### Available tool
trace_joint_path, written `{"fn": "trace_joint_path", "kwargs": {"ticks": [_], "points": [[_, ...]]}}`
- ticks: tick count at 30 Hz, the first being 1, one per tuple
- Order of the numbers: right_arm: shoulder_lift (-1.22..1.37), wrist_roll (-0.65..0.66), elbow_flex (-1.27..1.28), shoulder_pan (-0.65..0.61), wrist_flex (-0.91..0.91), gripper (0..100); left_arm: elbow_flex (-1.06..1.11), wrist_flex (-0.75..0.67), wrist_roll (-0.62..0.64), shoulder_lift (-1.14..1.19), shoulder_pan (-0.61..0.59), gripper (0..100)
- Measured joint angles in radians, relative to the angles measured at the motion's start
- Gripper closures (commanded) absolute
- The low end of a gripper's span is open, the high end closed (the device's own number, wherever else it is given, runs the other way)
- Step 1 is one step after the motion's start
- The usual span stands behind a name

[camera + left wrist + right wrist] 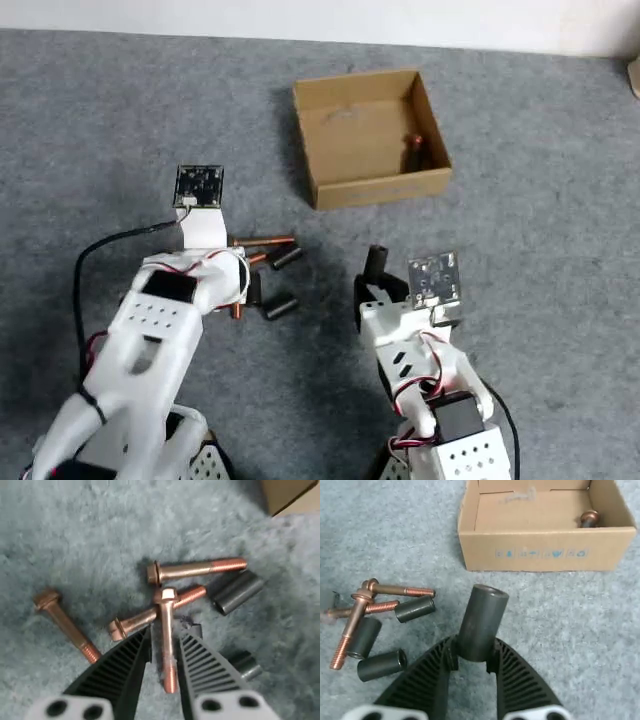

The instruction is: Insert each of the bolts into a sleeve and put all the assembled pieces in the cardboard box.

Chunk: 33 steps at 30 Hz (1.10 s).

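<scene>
**Holding one sleeve beside a pile of bolts**

Four bolts [197, 569] lie on the grey worktop [540, 250]. They are copper coloured. Three of them cross or touch each other, and one lies a little apart. The middle bolt [167, 610] sits right in the mouth of the left gripper [165, 637]. I cannot tell if that gripper is squeezing it or is loose.

Three dark sleeves [415, 609] lie just beside the bolts. A fourth sleeve [481, 620] is pinched tight in the right gripper [472, 652]. It stands up and leans a little, near the pile.

The cardboard box [480, 555] sits farther back with its top open. One finished piece [587, 519] lies in a corner of it. A row of small blue marks [537, 554] runs along the front wall of the box, too small to read.
</scene>
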Motion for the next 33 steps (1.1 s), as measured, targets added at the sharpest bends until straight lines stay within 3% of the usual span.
{"fn": "trace_joint_path", "kwargs": {"ticks": [20, 33], "points": [[0.0, 0.0, 0.0, 0.0, 0.0, 99.5, -0.046, -0.014, 0.008, 0.19, 0.009, 91], [0.0, 0.0, 0.0, 0.0, 0.0, 99.5, -0.064, -0.127, 0.008, 0.353, 0.014, 91]]}}
